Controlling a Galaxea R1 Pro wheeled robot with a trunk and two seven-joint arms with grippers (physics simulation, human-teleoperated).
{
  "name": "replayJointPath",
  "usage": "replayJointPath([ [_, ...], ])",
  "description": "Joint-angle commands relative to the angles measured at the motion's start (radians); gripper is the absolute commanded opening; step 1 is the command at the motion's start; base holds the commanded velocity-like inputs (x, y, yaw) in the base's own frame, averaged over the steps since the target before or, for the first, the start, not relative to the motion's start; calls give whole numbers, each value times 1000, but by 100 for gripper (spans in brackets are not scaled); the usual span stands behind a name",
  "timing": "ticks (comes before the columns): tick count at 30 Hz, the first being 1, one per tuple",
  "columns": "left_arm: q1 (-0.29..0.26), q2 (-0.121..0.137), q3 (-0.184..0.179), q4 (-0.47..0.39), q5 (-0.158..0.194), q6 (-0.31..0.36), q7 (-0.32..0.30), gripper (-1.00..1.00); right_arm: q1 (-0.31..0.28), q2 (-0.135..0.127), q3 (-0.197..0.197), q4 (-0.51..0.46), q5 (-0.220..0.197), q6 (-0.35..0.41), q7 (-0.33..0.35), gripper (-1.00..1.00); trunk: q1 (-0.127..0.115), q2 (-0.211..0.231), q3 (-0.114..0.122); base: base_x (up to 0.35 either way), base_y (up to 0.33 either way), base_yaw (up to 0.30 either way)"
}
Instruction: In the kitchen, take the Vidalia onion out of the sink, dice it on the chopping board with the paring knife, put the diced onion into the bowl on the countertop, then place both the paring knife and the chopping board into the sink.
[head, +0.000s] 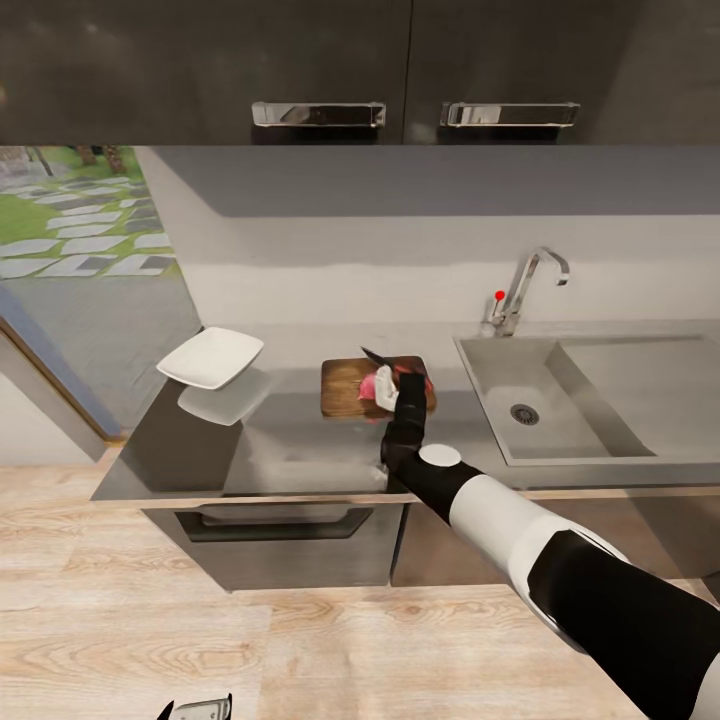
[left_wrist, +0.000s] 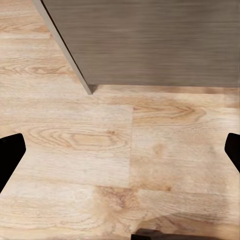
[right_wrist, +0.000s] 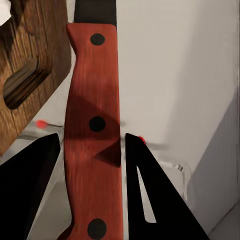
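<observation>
Grey and glossy, the long reflective countertop (head: 300, 440) runs under dark wall cabinets, and over it our right gripper (right_wrist: 90, 150) is clamped on the short paring knife (right_wrist: 92, 125), its two black fingers (right_wrist: 150, 200) pressed to either side of the red riveted handle while the dark blade points away over the small brown wooden chopping board (head: 350, 385). On that rounded-cornered board, just beside the gripper in the head view, we see a pale and pinkish lump that we take for the Vidalia onion (head: 382, 388); whether it is whole or already cut we cannot tell, since the wrist hides part of it. Further out to our left, the shallow white bowl with the rounded-square rim (head: 211, 357) sits near the counter's end, apart from the board, and it looks empty. To our right the rectangular grey steel sink (head: 600, 400) with its curved chrome faucet (head: 530, 285) holds nothing we can make out. Our left gripper (left_wrist: 120, 155) hangs low over the pale wood floor (left_wrist: 100, 150) with its fingers spread wide and holding nothing. We judge the onion fetched and the dicing in hand; filling the bowl and putting the knife and board in the sink remain.
</observation>
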Motion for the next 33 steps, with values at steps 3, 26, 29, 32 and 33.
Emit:
replayJointPath([
  [3,-2,0,2,4,2,-6,0,100,-2,0,5,-26,1,7,-5,-100,0,-1,-1,0,0,0],
  [26,-2,-2,2,4,1,-7,0,100,-2,0,-6,-49,-4,18,39,-100,0,-1,-1,0,24,0],
  [29,-2,-2,2,4,2,-7,0,100,-2,0,-5,-46,-4,13,46,-100,0,-1,-1,0,0,0],
  [32,-2,-2,2,4,1,-7,0,100,-2,0,-4,-46,-3,10,47,-100,0,-1,-1,0,0,0],
  [33,-2,-2,2,4,1,-7,0,100,-2,0,-4,-46,-3,10,46,-100,0,-1,-1,0,0,0],
])
